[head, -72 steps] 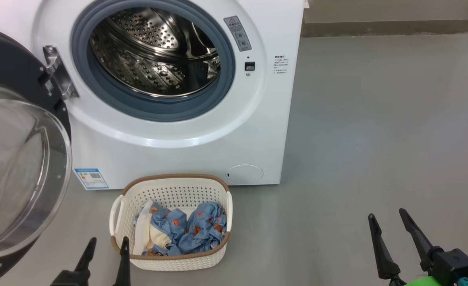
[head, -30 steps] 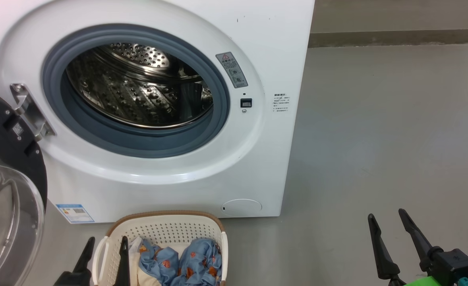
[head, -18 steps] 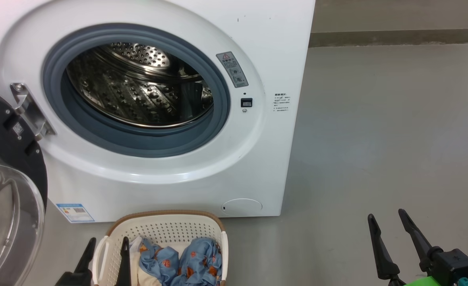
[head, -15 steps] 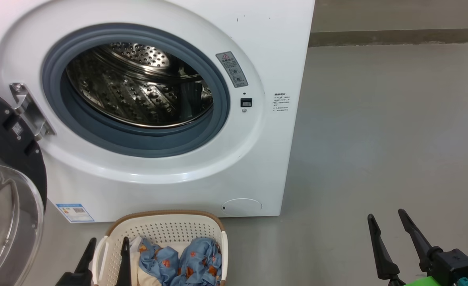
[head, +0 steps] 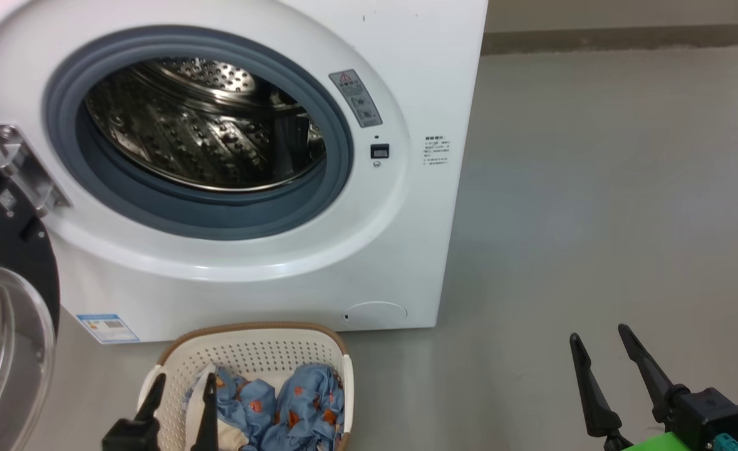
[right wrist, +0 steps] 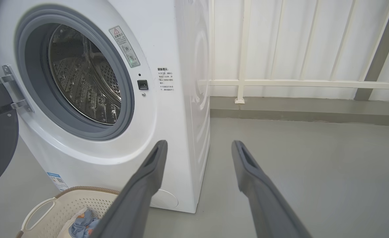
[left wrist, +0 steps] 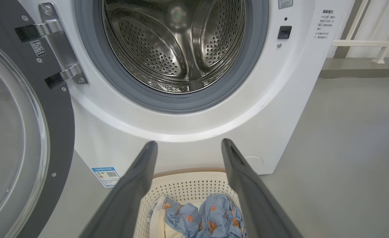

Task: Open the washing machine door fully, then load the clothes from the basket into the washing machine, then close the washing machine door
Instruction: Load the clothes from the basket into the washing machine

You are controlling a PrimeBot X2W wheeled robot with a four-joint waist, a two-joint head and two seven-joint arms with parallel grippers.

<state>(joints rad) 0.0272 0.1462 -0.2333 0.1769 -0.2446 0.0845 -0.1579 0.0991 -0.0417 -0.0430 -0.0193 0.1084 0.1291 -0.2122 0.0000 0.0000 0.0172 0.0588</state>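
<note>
2 left fingers [head: 208, 407] apart over basket [head: 250, 347], right fingers [head: 585, 388] apart over floor [head: 594, 188]

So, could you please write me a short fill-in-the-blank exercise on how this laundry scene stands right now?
1. The washing machine door stands ____.
2. The clothes lie in the ____.
3. The steel drum is ____.
4. The left gripper and the right gripper, both open, hold ____.

Missing words: open; basket; empty; nothing.
</note>
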